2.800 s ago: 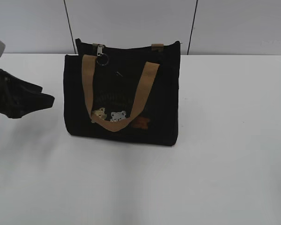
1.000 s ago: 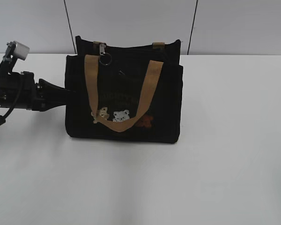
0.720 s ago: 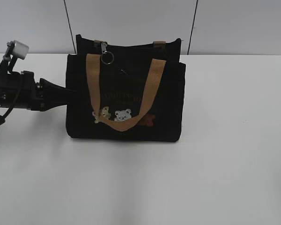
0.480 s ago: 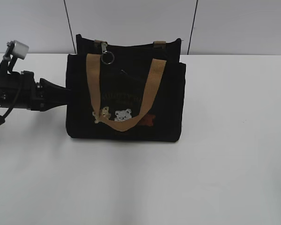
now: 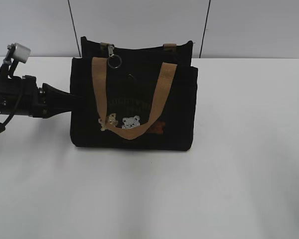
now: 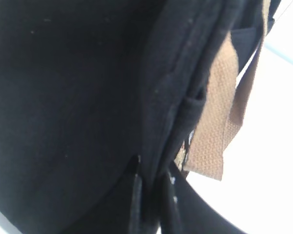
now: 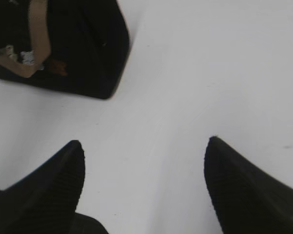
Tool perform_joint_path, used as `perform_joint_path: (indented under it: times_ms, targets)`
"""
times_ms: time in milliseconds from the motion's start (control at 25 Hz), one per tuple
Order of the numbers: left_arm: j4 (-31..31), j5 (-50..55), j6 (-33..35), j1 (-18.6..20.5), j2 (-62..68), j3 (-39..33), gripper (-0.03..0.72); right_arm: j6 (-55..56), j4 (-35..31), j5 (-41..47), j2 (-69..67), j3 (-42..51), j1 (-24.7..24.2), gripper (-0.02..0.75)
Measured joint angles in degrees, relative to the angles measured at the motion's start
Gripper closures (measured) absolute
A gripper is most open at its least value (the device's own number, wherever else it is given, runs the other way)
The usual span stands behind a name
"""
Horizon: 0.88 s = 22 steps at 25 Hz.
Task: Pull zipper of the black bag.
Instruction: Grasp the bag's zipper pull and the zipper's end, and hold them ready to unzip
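Note:
The black bag (image 5: 177,112) stands upright on the white table, with tan handles (image 5: 100,92) and small animal patches on its front. The zipper (image 5: 112,56), a silver pull with a round ring, hangs at the top left of the bag. My left gripper (image 5: 72,102) reaches in from the left and is shut on the bag's left side edge; the left wrist view shows its fingers (image 6: 150,190) pinching a fold of the black fabric (image 6: 68,97). My right gripper (image 7: 144,156) is open and empty above the bare table, to the right of the bag (image 7: 88,53).
The white table (image 5: 239,174) spreads in front of and to the right of the bag. A grey wall with dark vertical seams (image 5: 205,27) stands right behind the bag.
My left gripper came in from the left and closed on the bag's left edge. The bag shifted slightly right and straightened. In the last half second only my right gripper moves.

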<state>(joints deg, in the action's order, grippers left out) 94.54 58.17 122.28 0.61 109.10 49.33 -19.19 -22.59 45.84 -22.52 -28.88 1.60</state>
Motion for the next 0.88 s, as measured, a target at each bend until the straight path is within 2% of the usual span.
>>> perform_joint_path:
  times_ms: [200,360,560,680,880]
  targets:
    - [0.00,0.03,0.00,0.00,0.02,0.00,0.645,-26.03,-19.60,-2.01,-14.86,0.00,0.00,0.163]
    - [0.00,0.03,0.00,0.00,0.02,0.00,0.645,-47.81,-37.93,-2.46,-26.05,0.00,0.09,0.163]
    - [0.00,0.07,0.00,0.00,0.02,0.00,0.645,-72.60,-59.73,-4.00,-36.83,-0.02,3.54,0.163]
    - [0.00,0.07,0.00,0.00,0.02,0.00,0.645,-81.88,-66.27,-4.00,-43.40,-2.08,7.07,0.163]
    - [0.00,0.07,0.00,0.00,0.02,0.00,0.645,-86.55,-68.29,-4.00,-53.87,-10.64,12.13,0.163]
